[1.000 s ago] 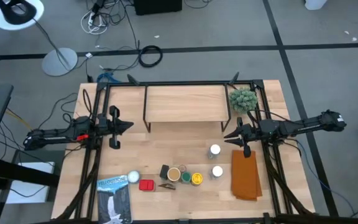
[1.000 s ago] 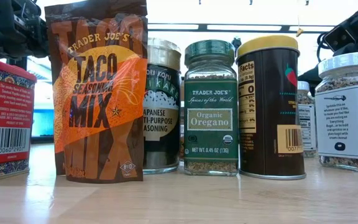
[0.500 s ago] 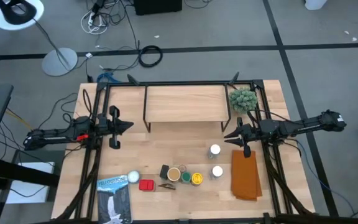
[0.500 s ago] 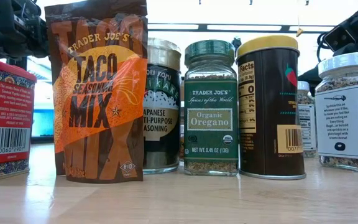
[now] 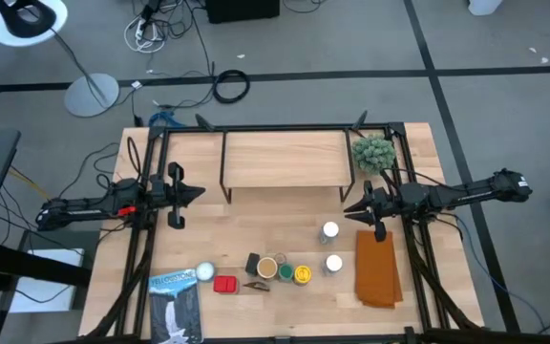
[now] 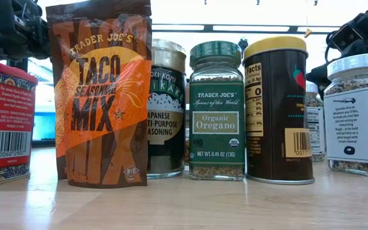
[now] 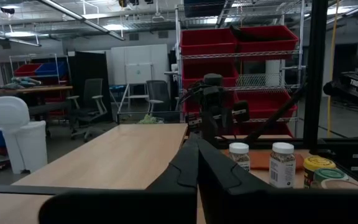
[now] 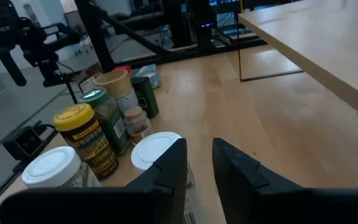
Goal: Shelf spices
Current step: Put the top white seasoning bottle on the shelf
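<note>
Spices wait unshelved in front of the empty shelf (image 5: 282, 158).
We see the right gripper (image 5: 351, 209) slightly parted above the white-lidded jar (image 5: 329, 230), likely lining up; the left gripper (image 5: 197, 193) hangs clenched beside the shelf.

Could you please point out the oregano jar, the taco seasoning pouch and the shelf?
oregano jar (image 6: 216, 121): low view, on its green label.
taco seasoning pouch (image 6: 101, 96): low view, on its printed front.
shelf (image 5: 283, 159): high view, on its wood top.
</note>
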You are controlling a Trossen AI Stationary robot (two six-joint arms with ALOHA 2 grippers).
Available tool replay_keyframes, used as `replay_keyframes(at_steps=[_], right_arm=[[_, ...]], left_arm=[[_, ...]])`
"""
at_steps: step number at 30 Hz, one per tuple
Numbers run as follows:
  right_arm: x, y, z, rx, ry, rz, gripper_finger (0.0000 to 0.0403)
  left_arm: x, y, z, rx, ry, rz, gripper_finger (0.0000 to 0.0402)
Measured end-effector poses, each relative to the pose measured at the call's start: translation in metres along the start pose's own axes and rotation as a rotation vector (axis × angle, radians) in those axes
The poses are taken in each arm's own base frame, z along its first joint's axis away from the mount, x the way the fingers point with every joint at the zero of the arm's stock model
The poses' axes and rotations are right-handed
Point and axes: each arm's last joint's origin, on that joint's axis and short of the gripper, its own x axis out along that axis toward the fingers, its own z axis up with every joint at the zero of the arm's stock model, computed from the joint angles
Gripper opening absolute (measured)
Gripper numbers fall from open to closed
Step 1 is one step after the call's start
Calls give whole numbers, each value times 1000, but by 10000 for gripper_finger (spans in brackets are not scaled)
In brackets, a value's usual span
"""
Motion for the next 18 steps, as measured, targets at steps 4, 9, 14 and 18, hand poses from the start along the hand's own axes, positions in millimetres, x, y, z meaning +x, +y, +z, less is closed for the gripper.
replay_keyframes(at_steps=[4,9,14,18], right_arm=[[0,0,0,-15,0,0,78],[0,1,0,-134,2,14,70],[0,3,-1,-150,1,-34,15],[-4,8,7,-107,84,-88,6]], left_arm=[[0,0,0,0,0,0,6],[0,0,0,0,1,0,6],[0,0,0,0,1,0,6],[0,0,0,0,0,0,6]])
